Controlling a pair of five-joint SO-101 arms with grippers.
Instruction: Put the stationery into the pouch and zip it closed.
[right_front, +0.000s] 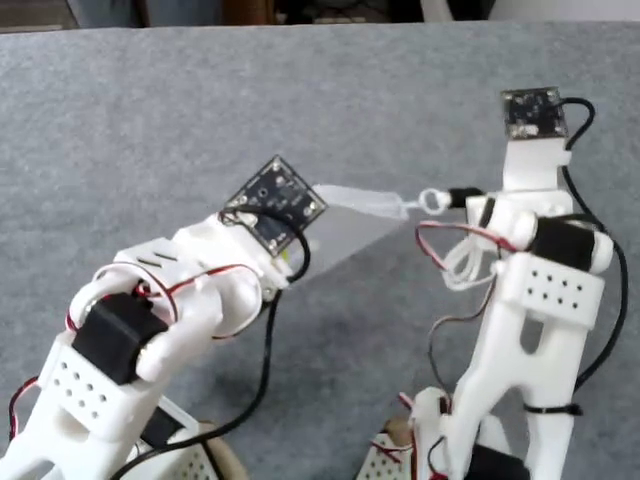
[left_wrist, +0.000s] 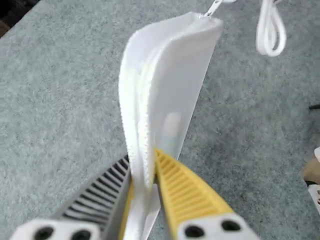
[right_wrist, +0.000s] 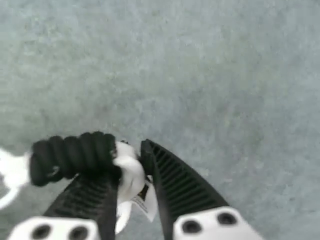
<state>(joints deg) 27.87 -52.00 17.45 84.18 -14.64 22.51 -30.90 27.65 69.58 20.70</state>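
Pouch (left_wrist: 167, 95) pinched by left gripper (left_wrist: 143, 165); right gripper (right_wrist: 127, 167) pinching zipper pull (right_wrist: 70, 152); tag (right_wrist: 146, 206) print unreadable.

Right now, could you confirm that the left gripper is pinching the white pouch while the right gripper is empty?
Not quite: the right gripper is shut on the black zip pull, as the right wrist view shows. The left gripper does pinch the white pouch.
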